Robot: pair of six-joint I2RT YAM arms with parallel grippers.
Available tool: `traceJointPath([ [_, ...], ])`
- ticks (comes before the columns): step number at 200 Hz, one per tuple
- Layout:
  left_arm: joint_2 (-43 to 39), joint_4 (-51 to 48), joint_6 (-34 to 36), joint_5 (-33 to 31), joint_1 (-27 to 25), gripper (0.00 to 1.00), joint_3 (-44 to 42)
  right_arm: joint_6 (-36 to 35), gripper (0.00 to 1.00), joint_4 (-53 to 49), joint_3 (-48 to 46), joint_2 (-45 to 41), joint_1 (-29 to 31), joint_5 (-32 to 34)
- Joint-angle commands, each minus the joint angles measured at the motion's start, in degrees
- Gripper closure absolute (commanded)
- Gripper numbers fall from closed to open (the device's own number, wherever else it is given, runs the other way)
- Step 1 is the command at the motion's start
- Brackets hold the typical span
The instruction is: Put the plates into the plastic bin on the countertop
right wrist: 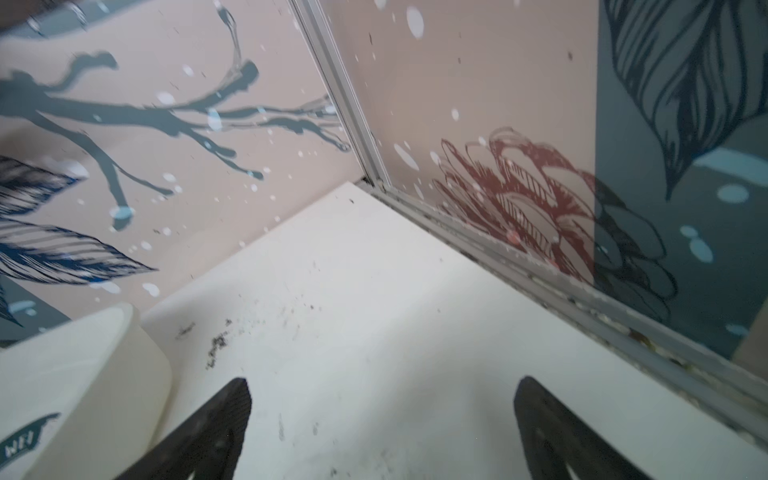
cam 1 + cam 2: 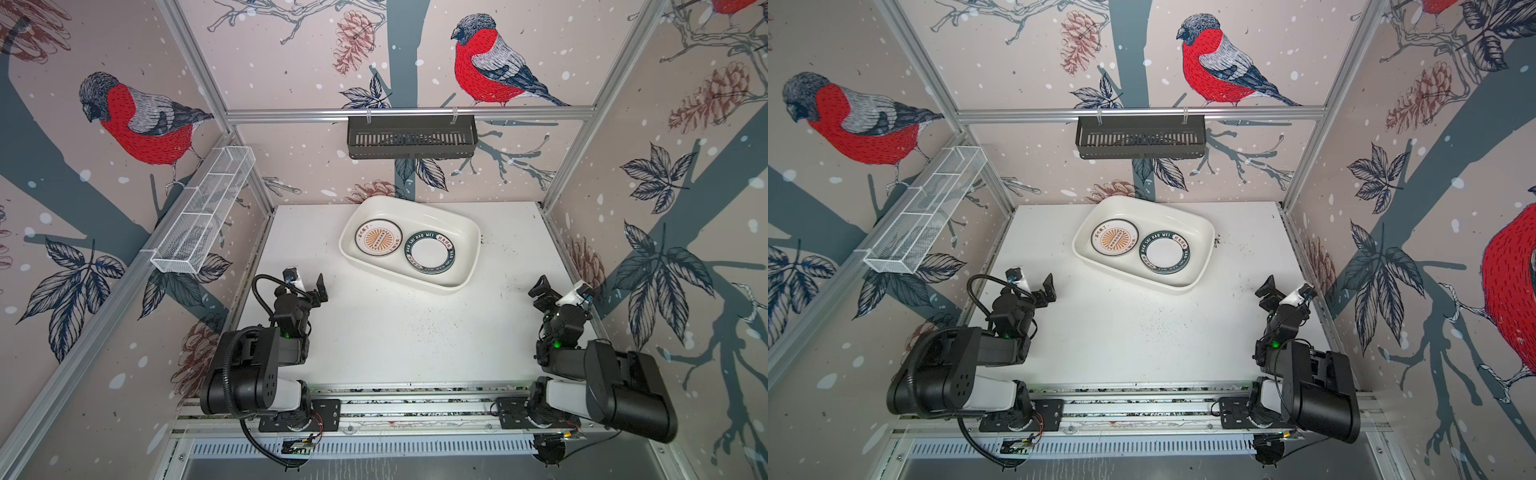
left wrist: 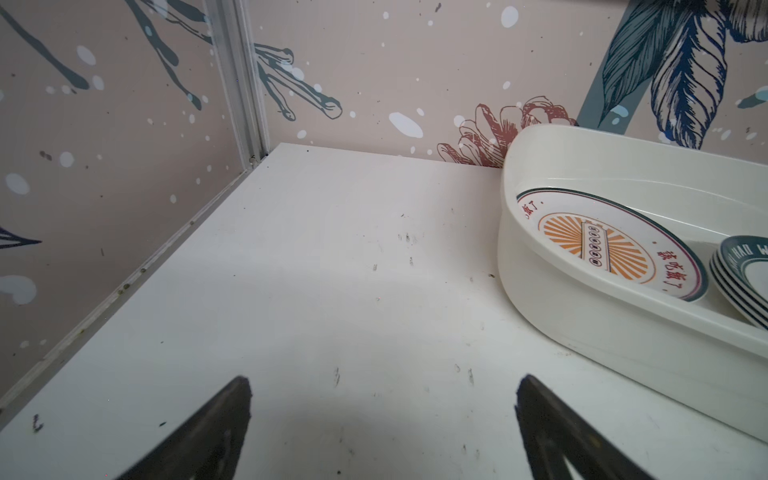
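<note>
Now we hold the left claw [image 3: 384, 382] and right claw [image 1: 380, 382] wide and empty above the near counter [image 2: 395, 332]; in the bin [image 2: 469, 257] at far centre, a sunburst plate [image 2: 378, 237] lies left of a green-rimmed stack [image 2: 430, 252].

1. The plastic bin [image 2: 468, 254] sits askew on the tabletop [image 2: 395, 332], near the middle of its far edge.
2. Plates lie side by side in it: the sunburst plate [image 2: 378, 237] to the left and the stack of green-lettered plates [image 2: 430, 252] to the right.
3. The left arm's fingers [image 2: 320, 286] hover by the left edge and the right arm's fingers [image 2: 540, 287] by the right edge. Both hold nothing and are well apart from the bin.
</note>
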Motion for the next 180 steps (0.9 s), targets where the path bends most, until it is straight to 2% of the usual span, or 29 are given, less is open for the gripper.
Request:
traceJointPath([
  [1, 0.85, 12.24, -1.55, 1.00, 0.63, 0.02, -1.14, -6.33, 0.00, 6.27, 1.48, -3.65, 1.29, -6.39],
  [19, 1.87, 15.62, -1.30, 1.25, 0.58, 0.02, -2.43, -11.05, 0.00, -11.07, 5.23, -9.83, 3.24, -4.53],
  [28, 3.28, 18.56, -1.09, 1.67, 0.57, 0.02, -3.67, -12.89, 0.00, -12.99, 5.03, -11.03, 3.90, -3.28],
  [52, 10.11, 31.04, -0.71, 2.82, 0.60, 0.01, -5.85, -13.83, 0.01, -9.86, 1.44, -12.52, 3.94, -0.85],
  [71, 8.96, 28.90, -0.62, 2.11, 0.48, 0.01, -5.68, -12.99, 0.01, -6.58, -0.02, -10.61, 3.95, -0.27],
  [121, 7.90, 24.56, -1.29, 0.92, 0.70, 0.01, -4.07, -9.11, 0.01, 3.79, 1.13, 1.84, 4.83, -2.16],
  [139, 7.83, 24.59, -1.29, 0.92, 0.68, 0.01, -4.12, -11.08, 0.01, 11.59, 0.87, 7.21, 6.41, -2.92],
  [147, 7.98, 24.61, -1.29, 0.92, 0.65, 0.01, -4.12, -12.80, 0.01, 11.89, 0.94, 7.54, 7.38, -3.98],
  [165, 7.90, 24.54, -1.31, 0.92, 0.63, 0.01, -4.10, -16.01, 0.01, 8.38, 2.61, 9.59, 11.50, 0.54],
  [180, 7.85, 24.57, -1.29, 0.92, 0.66, 0.01, -4.10, -19.12, 0.00, 15.28, 3.77, 15.21, 14.41, 2.20],
])
